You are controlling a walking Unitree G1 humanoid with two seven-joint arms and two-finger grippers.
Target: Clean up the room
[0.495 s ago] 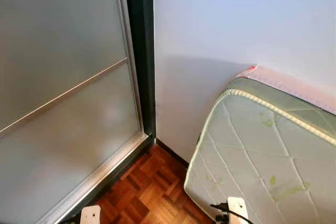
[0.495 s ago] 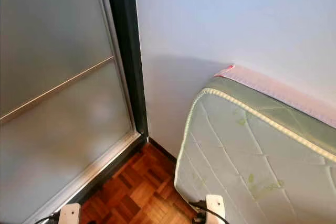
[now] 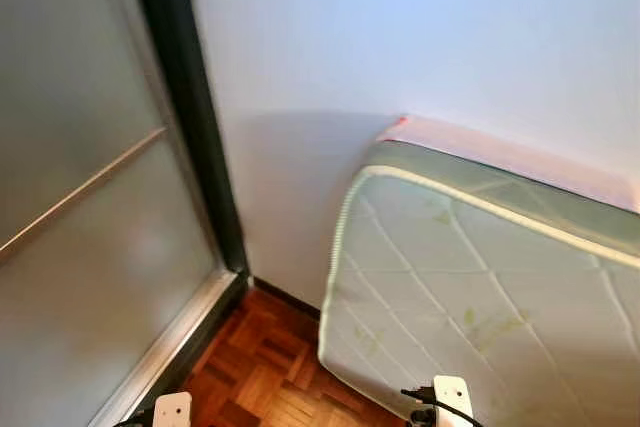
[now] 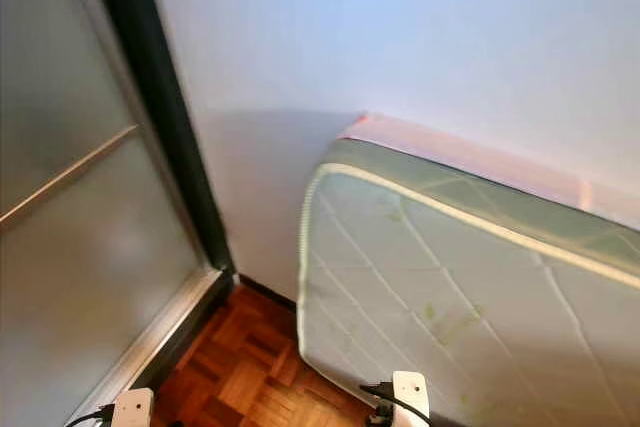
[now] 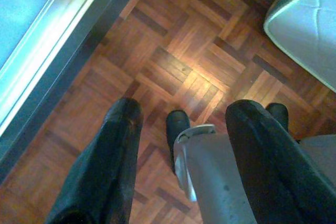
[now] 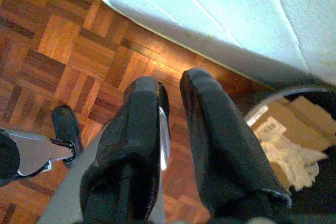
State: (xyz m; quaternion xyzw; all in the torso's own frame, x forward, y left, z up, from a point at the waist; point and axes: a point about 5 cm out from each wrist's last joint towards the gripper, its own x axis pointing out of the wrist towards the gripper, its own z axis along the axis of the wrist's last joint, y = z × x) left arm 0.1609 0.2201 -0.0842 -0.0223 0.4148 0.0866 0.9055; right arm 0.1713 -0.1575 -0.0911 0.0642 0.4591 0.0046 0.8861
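My left gripper [image 5: 186,109] hangs open over the parquet floor [image 5: 173,66], with nothing between its fingers. Over the same floor, close to the mattress edge [image 6: 220,30], my right gripper [image 6: 172,80] hangs with its black fingers close together and nothing seen in them. Beside the right gripper stands a dark round bin [image 6: 262,103] with cardboard and crumpled white paper [image 6: 294,156] inside. The tops of both arms [image 3: 172,409] [image 3: 452,395] show at the bottom of the left eye view.
A pale green quilted mattress [image 3: 480,297] with a pink underside leans against the white wall [image 3: 400,37] on the right. A frosted sliding door [image 3: 80,227] with a dark frame [image 3: 190,117] and metal floor track [image 5: 47,45] closes the left side. My own foot [image 5: 177,124] stands on the parquet.
The whole picture has shifted left, so the camera has turned right: more mattress and wall are in view, less of the sliding door. The arms hang as before.
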